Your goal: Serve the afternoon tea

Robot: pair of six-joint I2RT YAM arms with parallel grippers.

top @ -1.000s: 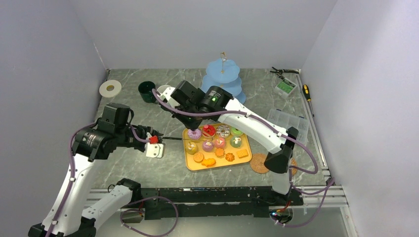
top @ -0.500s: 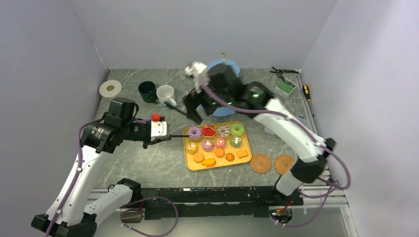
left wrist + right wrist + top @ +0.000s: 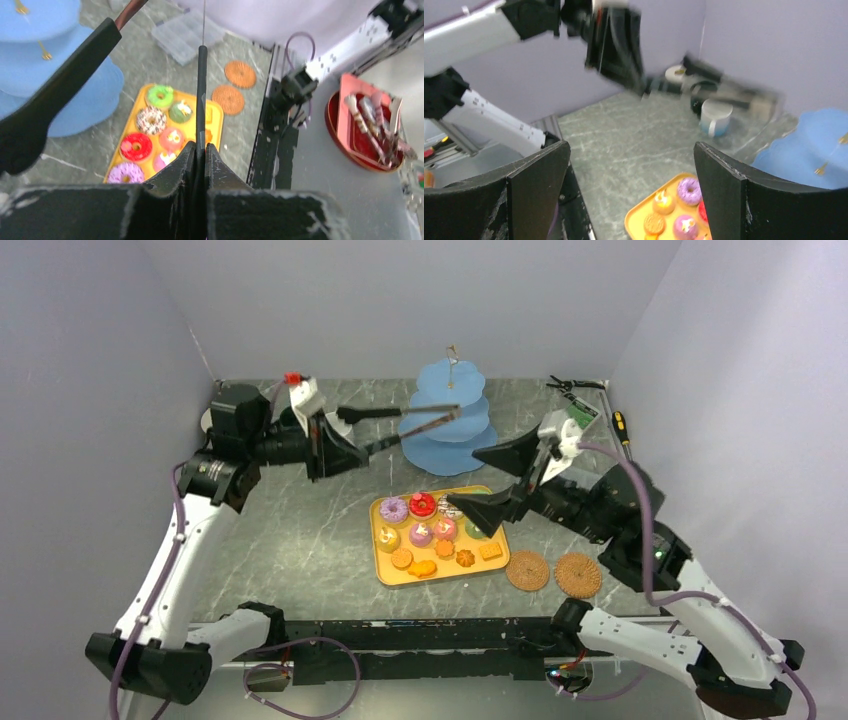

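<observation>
Top view, left gripper: the left gripper (image 3: 350, 445), raised at upper left of the frame, is clamped on long black tongs (image 3: 385, 413) whose joined end reaches over the light-blue three-tier stand (image 3: 445, 435).
Top view, right gripper: the right gripper (image 3: 497, 480) hangs wide apart and empty, just above the right end of the flat yellow tray (image 3: 440, 578).
Top view, progress: every tier looks bare, and the small colourful doughnuts (image 3: 393, 508), cupcakes and biscuits all lie on the tray, so serving has seemingly not begun.
Top view, surroundings: two round woven coasters (image 3: 527, 570) sit right of the tray.
Left wrist view, jaws: the left gripper (image 3: 201, 147) pinches one thin arm of the black tongs (image 3: 201, 90); the other arm splays left.
Left wrist view, treats: the doughnuts (image 3: 136, 146) are left of centre, well below the tongs.
Right wrist view, jaws: the right gripper (image 3: 630, 147) is spread wide, with nothing between.
Right wrist view, mug: a white mug (image 3: 715, 116) stands right of centre, near the stand (image 3: 809, 150).
In the way: the two arms crowd the stand and may well clash.
</observation>
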